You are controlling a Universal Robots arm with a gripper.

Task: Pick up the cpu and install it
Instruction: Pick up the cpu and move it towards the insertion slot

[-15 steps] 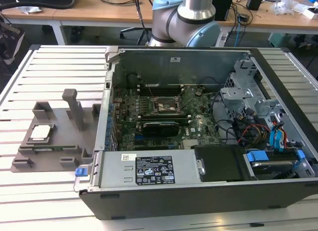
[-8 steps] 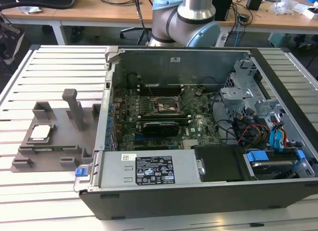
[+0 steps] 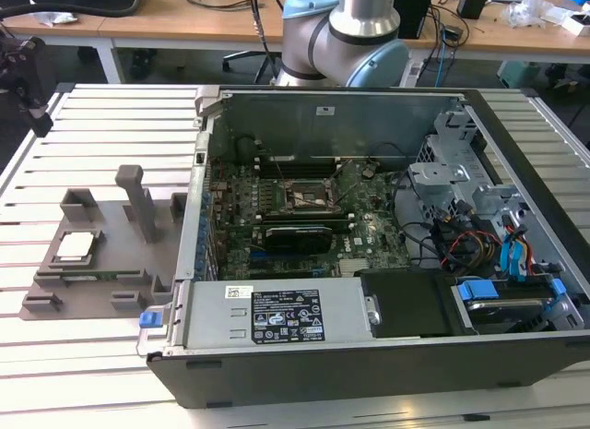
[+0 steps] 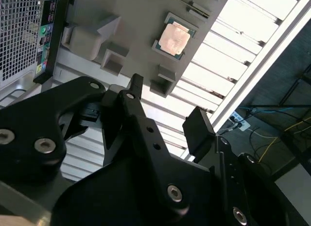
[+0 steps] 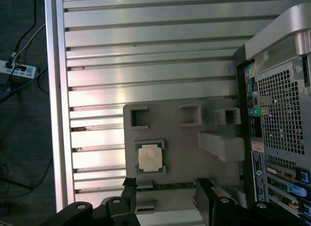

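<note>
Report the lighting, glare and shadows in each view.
Exterior view: even light, cpu pale, case interior dim. Second wrist view: glare washes out the table slats, cpu top reflects pinkish, the open pincer a dark silhouette. First wrist view: bright glare bands across the slats, cpu evenly lit.

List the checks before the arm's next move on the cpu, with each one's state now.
1. cpu lies flat in the grey holder: ok.
2. Gripper open, nothing held: ok.
3. Gripper clear of the cpu, no contact: ok.
4. Computer case lies open, inside exposed: ok.
5. Socket empty and unlatched: cannot tell.
</note>
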